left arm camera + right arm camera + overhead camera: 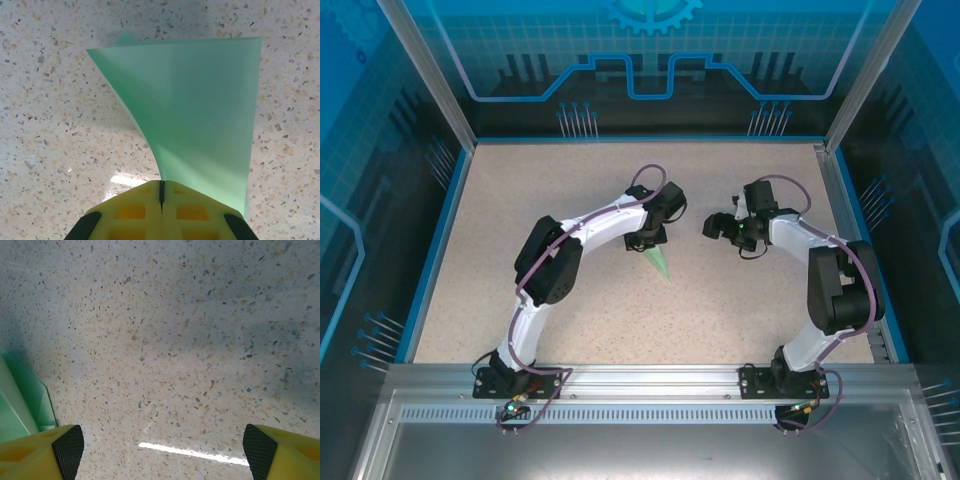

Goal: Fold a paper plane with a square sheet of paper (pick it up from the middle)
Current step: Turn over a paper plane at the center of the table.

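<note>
While the left gripper [648,240] pinches it, the paper plane [658,263] sits near the middle of the table [550,175], just under that gripper. From above it looks like a thin green wedge. Its long side runs from the gripper down toward the near edge of the table, leaning a little to the right. Its sharp tip points that way too. I cannot tell if the tip touches the table.

From the left wrist camera, the two yellow fingers [135,210] are pressed tight together, with the paper plane [200,125] caught between them. Here the paper fans out wide, away from the fingers. It is pale mint green, smooth and plain. One side curves in, the other side is straight, and a soft fold line runs up it.

The right gripper [717,228] is off to the right, a little apart from the plane. Its fingers [30,450] are spread wide with nothing between them. A green edge of the paper plane [27,397] peeks in at the left of that view.
</note>
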